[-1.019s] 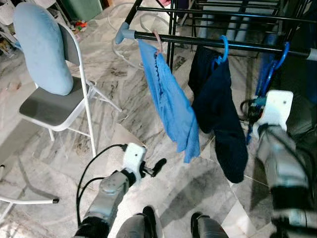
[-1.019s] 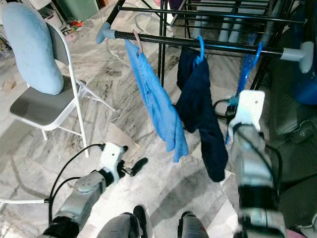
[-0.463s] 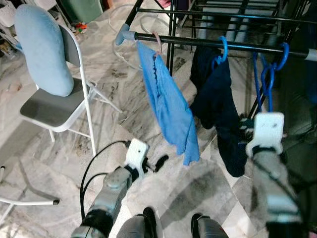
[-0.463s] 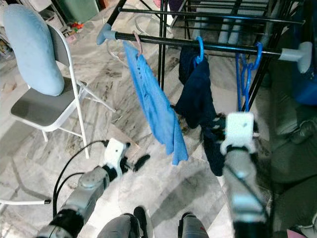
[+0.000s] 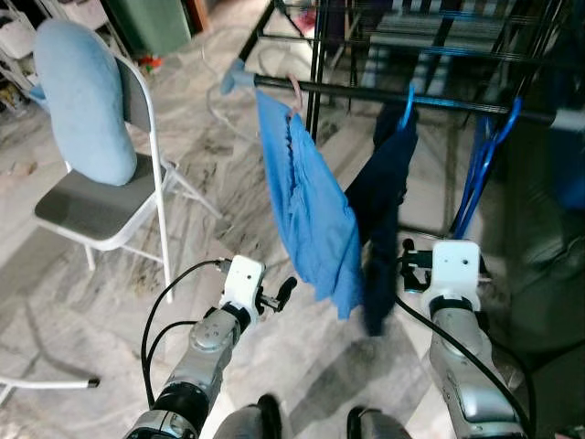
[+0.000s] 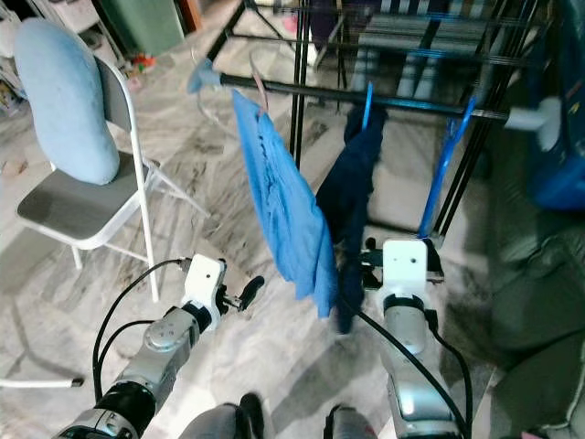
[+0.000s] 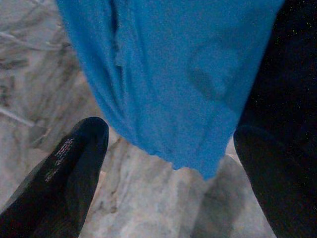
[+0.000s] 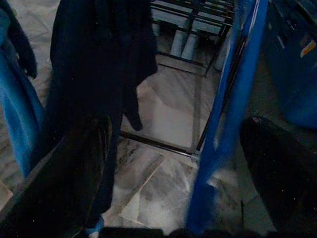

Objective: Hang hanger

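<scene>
A black rail (image 5: 366, 91) runs across the top of the eye views. On it hang a light blue garment (image 5: 315, 210), a dark navy garment (image 5: 384, 201) on a blue hanger, and a bare blue hanger (image 5: 483, 165) at the right end. My right gripper (image 5: 409, 270) is low, beside the navy garment's hem. It is open, and in the right wrist view the bare blue hanger (image 8: 233, 109) stands between and beyond its fingers (image 8: 74, 168). My left gripper (image 5: 281, 293) is open, low and just left of the light blue garment (image 7: 173, 74).
A white folding chair (image 5: 101, 206) with a light blue cushion (image 5: 87, 101) stands at the left. A black drying rack (image 5: 439, 27) is behind the rail. A white furniture leg stands on the marble floor at the bottom left. Dark furniture (image 6: 539, 274) is at the right.
My right arm has moved left, leaving the blue hanger hooked on the rail. The navy garment has swung edge-on. The camera has shifted a little; the left arm has barely moved.
</scene>
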`<state>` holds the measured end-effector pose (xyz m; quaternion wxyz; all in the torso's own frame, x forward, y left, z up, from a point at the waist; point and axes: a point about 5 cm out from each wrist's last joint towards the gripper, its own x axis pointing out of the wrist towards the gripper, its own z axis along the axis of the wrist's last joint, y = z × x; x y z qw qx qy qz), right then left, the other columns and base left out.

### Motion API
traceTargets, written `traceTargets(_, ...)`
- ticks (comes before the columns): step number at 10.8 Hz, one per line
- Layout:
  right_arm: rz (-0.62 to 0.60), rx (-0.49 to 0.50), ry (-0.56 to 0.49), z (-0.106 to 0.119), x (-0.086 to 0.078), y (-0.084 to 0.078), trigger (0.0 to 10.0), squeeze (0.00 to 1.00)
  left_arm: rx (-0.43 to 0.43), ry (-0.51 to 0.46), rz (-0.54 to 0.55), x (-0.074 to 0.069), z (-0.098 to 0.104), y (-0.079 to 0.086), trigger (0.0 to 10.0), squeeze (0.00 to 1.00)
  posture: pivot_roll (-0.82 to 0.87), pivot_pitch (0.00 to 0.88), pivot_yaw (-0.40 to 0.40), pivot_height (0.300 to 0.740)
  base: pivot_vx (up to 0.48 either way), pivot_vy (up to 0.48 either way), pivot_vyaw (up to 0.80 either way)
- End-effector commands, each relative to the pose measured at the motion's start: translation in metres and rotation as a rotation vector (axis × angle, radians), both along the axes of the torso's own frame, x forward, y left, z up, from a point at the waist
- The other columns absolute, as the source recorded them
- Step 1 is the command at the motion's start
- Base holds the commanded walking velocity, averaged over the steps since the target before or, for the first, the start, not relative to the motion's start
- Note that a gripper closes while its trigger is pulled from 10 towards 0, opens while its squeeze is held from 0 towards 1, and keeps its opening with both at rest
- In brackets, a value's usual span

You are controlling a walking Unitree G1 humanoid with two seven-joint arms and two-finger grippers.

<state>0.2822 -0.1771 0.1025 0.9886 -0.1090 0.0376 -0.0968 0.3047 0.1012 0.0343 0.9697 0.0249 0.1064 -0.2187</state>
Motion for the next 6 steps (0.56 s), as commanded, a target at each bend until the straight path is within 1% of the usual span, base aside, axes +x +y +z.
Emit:
traceTargets(1,0.024,-0.006,0.031,-0.008,0.000,0.002,10.0,1.00,0.000,0.023,0.047,-0.002,-0.006,0.008,10.0,0.00,-0.11,0.115,0.080,0.740,0.000,0.000,0.00)
traceTargets(2,0.024,-0.003,0.068,-0.019,-0.001,-0.002,10.0,1.00,0.009,0.045,0.080,-0.004,-0.011,0.013,10.0,0.00,-0.10,0.112,0.066,0.740,0.000,0.000,0.00)
traceTargets(3,0.036,-0.017,0.145,-0.041,-0.006,-0.005,10.0,0.96,0.042,0.080,0.099,-0.012,-0.022,0.020,10.0,0.00,-0.08,0.109,0.053,0.740,0.000,0.000,0.00)
traceTargets(4,0.056,0.001,0.215,-0.060,-0.013,-0.004,10.0,0.08,0.082,0.119,0.117,-0.019,-0.033,0.027,10.0,0.00,-0.08,0.105,0.046,0.740,0.000,0.000,0.00)
traceTargets(5,0.066,-0.017,0.264,-0.073,-0.018,-0.004,10.0,0.00,0.112,0.166,0.126,-0.027,-0.043,0.032,10.0,0.00,-0.07,0.104,0.043,0.740,0.000,0.000,0.00)
traceTargets(6,0.099,0.029,0.358,-0.094,-0.025,0.004,10.0,0.00,0.181,0.238,0.129,-0.041,-0.059,0.042,10.0,0.00,-0.07,0.101,0.042,0.740,-0.240,0.000,0.00)
